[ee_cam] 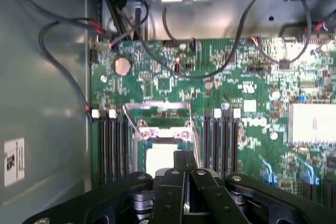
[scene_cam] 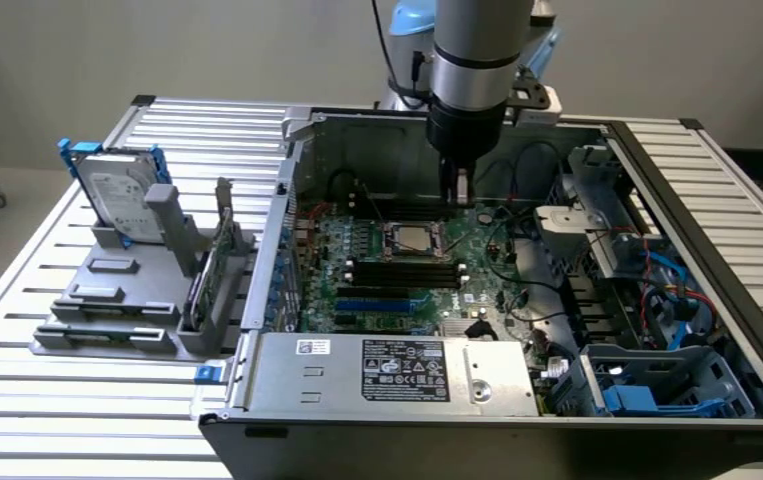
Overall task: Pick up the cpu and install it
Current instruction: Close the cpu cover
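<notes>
**Hidden or unclear.** In the wrist view, my black gripper (ee_cam: 185,157) covers the near edge of the small flat square silver-grey cpu (ee_cam: 159,160). The dark square metal socket frame (ee_cam: 157,107) around the cpu is only partly legible. In the exterior view, my fingertips are hard to pick out against the dark parts behind them.

**Position.** The cpu (scene_cam: 412,238) lies flat in its socket at the centre of the green motherboard (scene_cam: 488,285), inside the open grey computer case (scene_cam: 298,170). My gripper (scene_cam: 463,195) appears near the cpu, just above it in the frame and toward the exterior view's right. No contact with the cpu is visible. The fingers are pressed together with nothing between them.

**Arm pose.** My silver-and-black arm (scene_cam: 468,70) descends vertically from the top centre of the frame, with the gripper pointing down into the case.
</notes>
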{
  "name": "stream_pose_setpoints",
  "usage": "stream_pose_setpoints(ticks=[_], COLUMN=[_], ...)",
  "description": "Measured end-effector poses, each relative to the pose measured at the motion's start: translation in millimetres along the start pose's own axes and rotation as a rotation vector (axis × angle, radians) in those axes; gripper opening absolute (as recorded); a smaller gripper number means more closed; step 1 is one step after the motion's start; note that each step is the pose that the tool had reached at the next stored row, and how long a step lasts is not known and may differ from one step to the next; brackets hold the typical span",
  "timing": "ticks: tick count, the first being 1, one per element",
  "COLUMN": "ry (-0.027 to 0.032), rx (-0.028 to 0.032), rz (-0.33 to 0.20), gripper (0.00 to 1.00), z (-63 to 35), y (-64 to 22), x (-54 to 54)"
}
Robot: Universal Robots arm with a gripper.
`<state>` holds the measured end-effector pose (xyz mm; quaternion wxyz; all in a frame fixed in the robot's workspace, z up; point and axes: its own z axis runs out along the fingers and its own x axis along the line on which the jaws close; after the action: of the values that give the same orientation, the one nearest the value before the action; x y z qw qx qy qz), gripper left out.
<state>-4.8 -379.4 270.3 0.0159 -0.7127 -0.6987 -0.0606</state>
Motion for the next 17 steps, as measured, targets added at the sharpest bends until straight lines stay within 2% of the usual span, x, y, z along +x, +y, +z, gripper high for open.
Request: stream_pose_setpoints(ticks=[6,15,16,17], ry=[0.0097,0.0157,0.0172,0.0212], rx=[0.0001,0.0002,0.0002,0.0003], rz=[0.001,0.001,0.001,0.001], gripper=[0.11,0.11,0.11,0.11], z=[1.5,3.6,4.4,5.2], y=[27.4,68.1,72.5,76.9], x=[0.5,2.8,3.3,3.9])
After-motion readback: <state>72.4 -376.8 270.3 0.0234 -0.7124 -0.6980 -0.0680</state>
